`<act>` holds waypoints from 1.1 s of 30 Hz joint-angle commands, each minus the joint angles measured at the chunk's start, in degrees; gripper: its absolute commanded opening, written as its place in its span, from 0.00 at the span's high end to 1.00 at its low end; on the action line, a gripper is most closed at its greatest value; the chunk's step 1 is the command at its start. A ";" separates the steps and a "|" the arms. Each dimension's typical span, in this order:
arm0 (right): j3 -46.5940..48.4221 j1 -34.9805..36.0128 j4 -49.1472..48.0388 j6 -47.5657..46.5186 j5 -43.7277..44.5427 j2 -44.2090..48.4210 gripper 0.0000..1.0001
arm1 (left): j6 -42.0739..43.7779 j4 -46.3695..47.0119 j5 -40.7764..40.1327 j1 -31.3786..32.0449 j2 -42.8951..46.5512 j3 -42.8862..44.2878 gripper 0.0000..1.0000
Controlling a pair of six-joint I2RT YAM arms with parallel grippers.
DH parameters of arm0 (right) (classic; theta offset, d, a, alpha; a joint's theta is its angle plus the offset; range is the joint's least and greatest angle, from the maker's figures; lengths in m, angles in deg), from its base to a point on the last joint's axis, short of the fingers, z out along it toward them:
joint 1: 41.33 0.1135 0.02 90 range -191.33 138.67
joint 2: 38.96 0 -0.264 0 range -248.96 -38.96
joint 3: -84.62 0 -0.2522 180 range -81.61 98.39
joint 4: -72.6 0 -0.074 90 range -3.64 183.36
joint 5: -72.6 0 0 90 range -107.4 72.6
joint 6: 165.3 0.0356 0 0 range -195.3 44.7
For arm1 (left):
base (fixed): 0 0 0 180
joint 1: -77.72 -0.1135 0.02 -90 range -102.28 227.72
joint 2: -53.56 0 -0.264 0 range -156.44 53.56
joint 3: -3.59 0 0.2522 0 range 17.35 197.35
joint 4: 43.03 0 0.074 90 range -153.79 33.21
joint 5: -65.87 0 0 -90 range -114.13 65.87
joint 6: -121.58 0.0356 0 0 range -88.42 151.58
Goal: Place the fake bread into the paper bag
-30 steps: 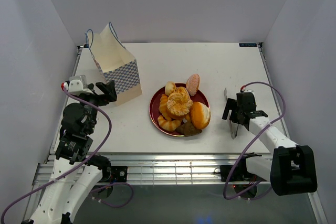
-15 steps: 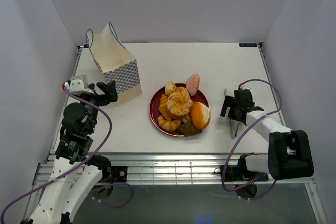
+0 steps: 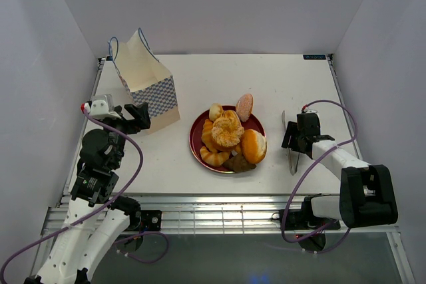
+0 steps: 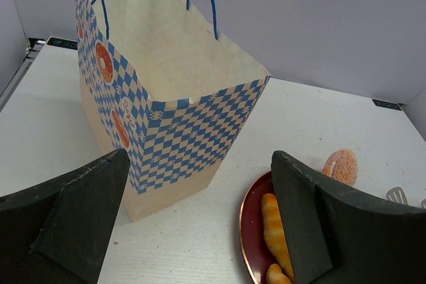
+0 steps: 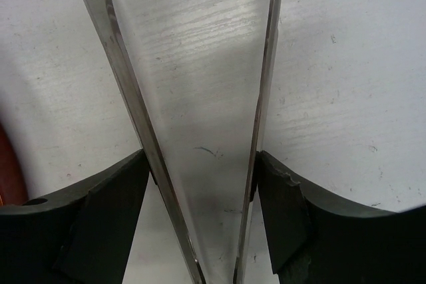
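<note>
The fake bread (image 3: 227,134) is piled on a dark red plate (image 3: 194,139), with a pinkish bun (image 3: 244,106) at its far rim. The paper bag (image 3: 143,78) stands open at the back left and fills the left wrist view (image 4: 173,118). My left gripper (image 3: 138,116) is open and empty just in front of the bag; the plate's edge (image 4: 251,231) and a roll (image 4: 274,221) show by its right finger. My right gripper (image 3: 291,143) is down on the table right of the plate, its fingers (image 5: 106,211) pressed against both arms of metal tongs (image 5: 126,104).
The tongs (image 3: 291,162) lie on the white table right of the plate, their tips pointing to the back. White walls close in the table on the left, right and back. The pinkish bun also shows in the left wrist view (image 4: 341,165).
My right gripper has moved slightly left and back and closed in on the tongs. The left arm, bag and bread have barely moved.
</note>
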 commanded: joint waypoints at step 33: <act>10.15 1.15 17.45 -6.13 -9.75 22.95 0.32 | 0.14 -0.65 -1.19 1.50 0.51 -0.15 0.02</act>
